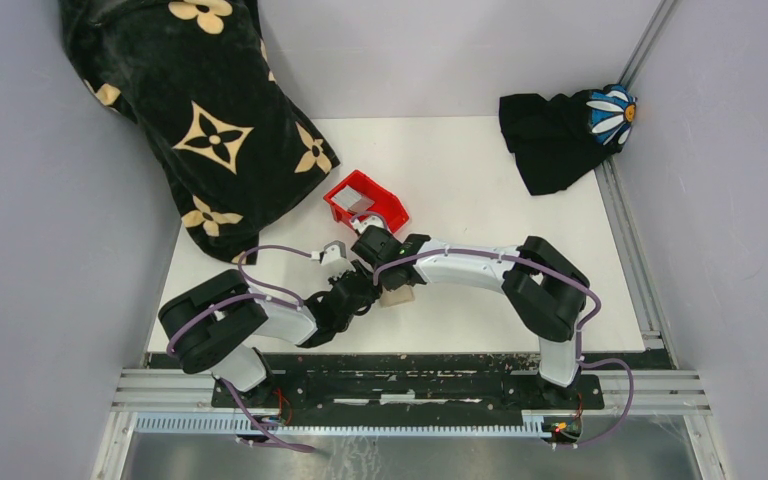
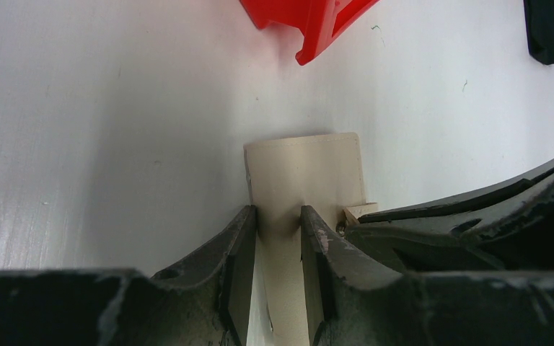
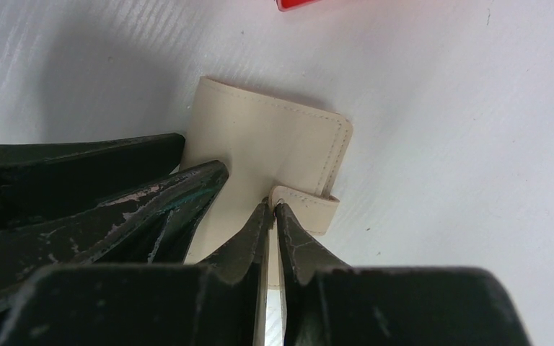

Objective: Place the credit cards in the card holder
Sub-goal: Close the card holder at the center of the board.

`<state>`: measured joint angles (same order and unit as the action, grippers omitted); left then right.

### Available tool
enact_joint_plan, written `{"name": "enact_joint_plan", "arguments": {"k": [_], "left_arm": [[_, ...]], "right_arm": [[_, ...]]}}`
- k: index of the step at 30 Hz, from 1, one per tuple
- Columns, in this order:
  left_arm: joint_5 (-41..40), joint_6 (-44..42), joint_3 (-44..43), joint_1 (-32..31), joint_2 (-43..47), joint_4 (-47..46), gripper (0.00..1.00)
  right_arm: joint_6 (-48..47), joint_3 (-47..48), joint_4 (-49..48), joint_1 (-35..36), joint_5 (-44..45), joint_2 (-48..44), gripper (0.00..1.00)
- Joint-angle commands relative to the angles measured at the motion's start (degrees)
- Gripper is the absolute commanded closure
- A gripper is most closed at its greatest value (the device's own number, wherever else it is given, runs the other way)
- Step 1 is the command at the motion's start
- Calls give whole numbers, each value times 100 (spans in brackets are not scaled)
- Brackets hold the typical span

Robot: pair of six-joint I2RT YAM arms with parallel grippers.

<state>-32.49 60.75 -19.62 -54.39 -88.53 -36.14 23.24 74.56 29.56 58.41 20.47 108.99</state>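
Mid-frame below the red bin (image 1: 390,208), the left claw (image 2: 278,216) pinches the closed card holder (image 2: 303,166), steadying it. The right claw (image 3: 274,207) nips its snap tab (image 3: 314,205), probably to pull it open.

The table (image 2: 79,108) is brightly and evenly lit; soft shadow is cast ahead of the left gripper (image 2: 278,213); finger bases are blurred.
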Motion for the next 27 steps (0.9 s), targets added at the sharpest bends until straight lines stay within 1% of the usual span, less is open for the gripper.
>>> {"name": "enact_joint_plan", "arguments": {"k": [1, 27], "left_arm": [[139, -47, -24, -28, -132, 292, 64], [193, 3, 9, -23, -173, 210, 64]], "right_arm": [[113, 227, -118, 60, -13, 77, 87], [158, 207, -172, 74, 27, 179, 86]]}}
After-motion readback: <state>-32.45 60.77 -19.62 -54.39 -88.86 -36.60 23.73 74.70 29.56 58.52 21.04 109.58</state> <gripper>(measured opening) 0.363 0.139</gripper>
